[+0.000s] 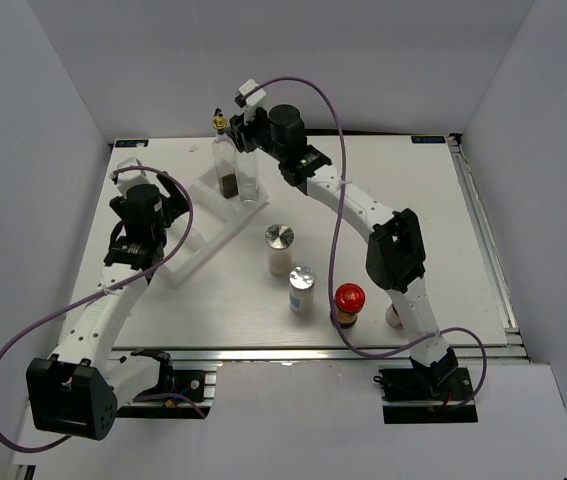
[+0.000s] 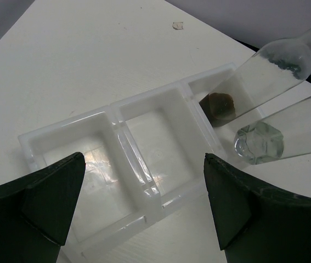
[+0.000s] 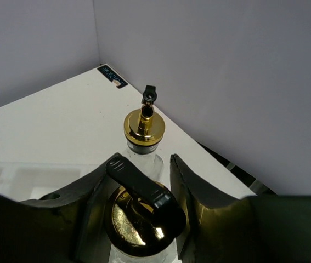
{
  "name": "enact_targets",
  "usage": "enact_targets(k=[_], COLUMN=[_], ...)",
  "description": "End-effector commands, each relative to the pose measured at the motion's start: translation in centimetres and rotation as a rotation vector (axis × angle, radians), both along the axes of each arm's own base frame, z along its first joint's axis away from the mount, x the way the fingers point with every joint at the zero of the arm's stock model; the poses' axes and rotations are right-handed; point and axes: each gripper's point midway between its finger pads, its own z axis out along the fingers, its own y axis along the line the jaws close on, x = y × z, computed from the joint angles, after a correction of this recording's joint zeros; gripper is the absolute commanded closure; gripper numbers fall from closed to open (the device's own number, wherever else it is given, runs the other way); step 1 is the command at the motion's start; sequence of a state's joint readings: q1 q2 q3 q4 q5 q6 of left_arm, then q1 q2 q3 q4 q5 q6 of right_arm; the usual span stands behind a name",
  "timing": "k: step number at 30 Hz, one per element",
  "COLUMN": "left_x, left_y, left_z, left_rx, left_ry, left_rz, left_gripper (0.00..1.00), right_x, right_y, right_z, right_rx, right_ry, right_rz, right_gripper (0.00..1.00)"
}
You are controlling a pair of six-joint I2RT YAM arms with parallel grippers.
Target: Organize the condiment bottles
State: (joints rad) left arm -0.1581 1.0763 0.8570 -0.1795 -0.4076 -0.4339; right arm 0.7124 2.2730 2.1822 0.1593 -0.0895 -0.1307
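A clear glass cruet (image 1: 250,180) (image 2: 300,129) is upright at the white rack's (image 1: 198,235) far end, with my right gripper (image 1: 247,140) (image 3: 142,165) shut on its gold-black pourer (image 3: 139,219). The other cruet (image 1: 225,160) (image 3: 144,129) (image 2: 265,68), with brown residue at its base, stands in the rack's far compartment. My left gripper (image 1: 146,218) (image 2: 144,183) hangs open over the rack's (image 2: 117,118) two empty near compartments. Two silver-lidded shakers (image 1: 280,248) (image 1: 302,290) and a red-lidded jar (image 1: 349,305) stand on the table. A small white-lidded jar (image 1: 394,318) peeks out behind my right arm.
White walls close the table (image 1: 433,220) at the back and on both sides. A purple cable (image 1: 335,215) loops from the right wrist down between the shakers and the red-lidded jar. A metal rail (image 1: 488,250) runs along the table's right edge.
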Motion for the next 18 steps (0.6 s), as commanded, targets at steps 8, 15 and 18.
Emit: enact_targets(k=[8, 15, 18], left_x=[0.1, 0.1, 0.0], left_y=[0.5, 0.7, 0.8], left_z=[-0.4, -0.2, -0.4], left_rx=[0.0, -0.001, 0.0], left_ry=[0.004, -0.003, 0.003], left_rz=[0.009, 0.014, 0.017], left_gripper=[0.02, 0.02, 0.02], right_x=[-1.4, -2.2, -1.9], right_y=[1.4, 1.9, 1.7], right_z=[9.9, 10.1, 8.7], right_rx=[0.259, 0.266, 0.252], right_ry=[-0.238, -0.276, -0.248], right_rz=[0.015, -0.047, -0.068], right_gripper=[1.0, 1.0, 1.0])
